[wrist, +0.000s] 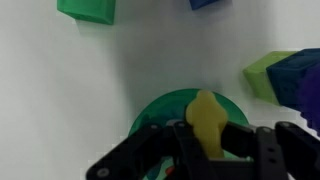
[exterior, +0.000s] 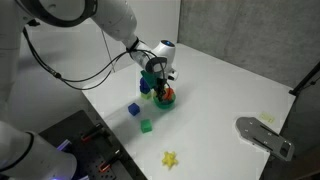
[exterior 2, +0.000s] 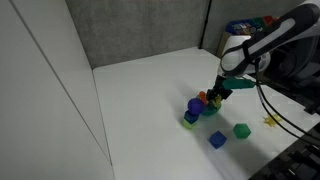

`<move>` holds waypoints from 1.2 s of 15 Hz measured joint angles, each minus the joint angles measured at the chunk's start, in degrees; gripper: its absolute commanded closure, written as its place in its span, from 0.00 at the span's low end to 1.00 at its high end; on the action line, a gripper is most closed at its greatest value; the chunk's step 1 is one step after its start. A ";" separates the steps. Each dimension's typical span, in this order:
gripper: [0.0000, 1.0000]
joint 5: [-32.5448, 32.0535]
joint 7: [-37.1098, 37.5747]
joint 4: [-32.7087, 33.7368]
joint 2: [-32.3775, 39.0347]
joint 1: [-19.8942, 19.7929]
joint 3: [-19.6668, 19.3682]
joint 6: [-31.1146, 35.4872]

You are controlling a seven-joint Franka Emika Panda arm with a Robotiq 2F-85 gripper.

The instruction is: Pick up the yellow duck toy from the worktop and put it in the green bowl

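Step in hand: judged to be the grasp, with the fingers just closed on the toy at its target.
Gripper (wrist: 210, 142): clamped on the yellow duck toy (wrist: 206, 115), one finger pressed to each side, at the bottom centre of the wrist view.
Duck's place: held above the green bowl (wrist: 150, 115), overlapping the right half of the rim circle in the wrist view. Could not be told whether touching the bowl or clear of it.
Bowl elsewhere: sat near mid-frame in an exterior view (exterior: 167, 102), directly below the gripper (exterior: 157, 84) and mostly covered by it.
Neighbours: green cube (wrist: 88, 8) at upper left and blue cube (wrist: 214, 3) at the top edge, both well apart from the bowl. Green and blue blocks (wrist: 282, 75) at the right edge, just beside the bowl.
Centring: worth a slight shift toward the left of the wrist view, so as to bring the duck over the bowl's middle rather than its right side.
Height: best lowered close to the bowl's floor before parting the fingers, since a small rounded toy would likely bounce or roll out of a shallow dish.
Release: slow and even, then straight up.
Risk: clipping the crowded blocks on the right, or nudging the light bowl.
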 measured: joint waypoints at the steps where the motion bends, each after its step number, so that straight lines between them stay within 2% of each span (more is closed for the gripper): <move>1: 0.95 0.00 -0.56 0.00 0.06 0.00 0.00 0.01; 10: 0.95 -1.20 -4.07 0.97 2.09 0.44 0.07 4.36; 11: 0.87 -1.22 -4.07 1.45 2.44 0.54 0.07 4.47; 12: 0.62 -1.22 -4.07 2.04 2.80 0.64 0.07 4.48; 14: 0.58 -1.22 -4.06 3.43 3.76 0.86 0.07 4.48; 18: 0.27 -1.22 -4.05 5.57 5.04 0.98 0.01 4.48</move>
